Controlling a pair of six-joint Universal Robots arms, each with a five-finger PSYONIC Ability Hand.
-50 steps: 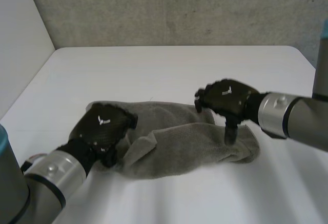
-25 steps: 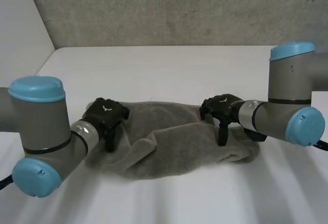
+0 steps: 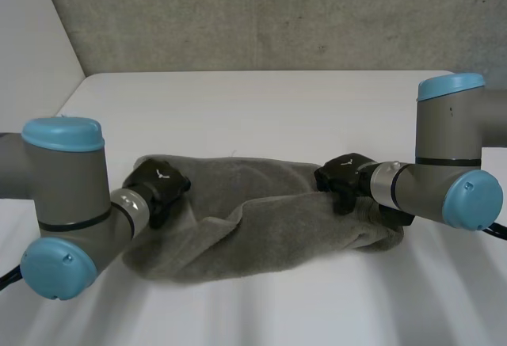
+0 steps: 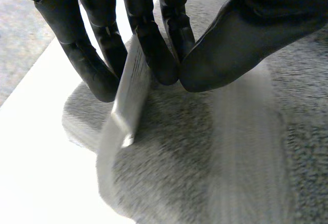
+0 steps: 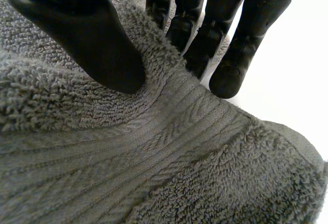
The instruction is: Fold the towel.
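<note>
1. A rough grey concrete wall [image 3: 277, 13] runs across the top of the head view, with a paler side panel [image 3: 32, 61] at the upper left.
2. The white table [image 3: 261, 100] takes up the rest, and its far half is bare.
3. The grey towel [image 3: 269, 227] lies bunched in the lower middle of the frame. Its long axis runs left to right, and its right end sits slightly higher in the picture. A fold line crosses it lengthwise.
4. The left arm [image 3: 67, 195] stands in front of the towel's left end at the lower left and covers part of it. The right arm [image 3: 447, 172] does the same at the right end.
5. The left hand [image 3: 158, 184] sits on the towel's left end, and the right hand [image 3: 342, 178] is on its upper edge near the right end.
6. The left wrist view shows the left hand's grip up close. Its fingers [image 4: 154, 49] and thumb [image 4: 246, 34] close tip to tip, pinching a thin hem [image 4: 130, 85] that stands up between them, with table [image 4: 36, 147] just beside.
7. In the right wrist view the thumb [image 5: 87, 34] presses into the pile on one side of a raised ridge. The fingers [image 5: 230, 60] curl down behind the towel's edge, so the cloth is nipped between them.
8. A ribbed band [image 5: 169, 131] runs across the towel beneath that thumb.
</note>
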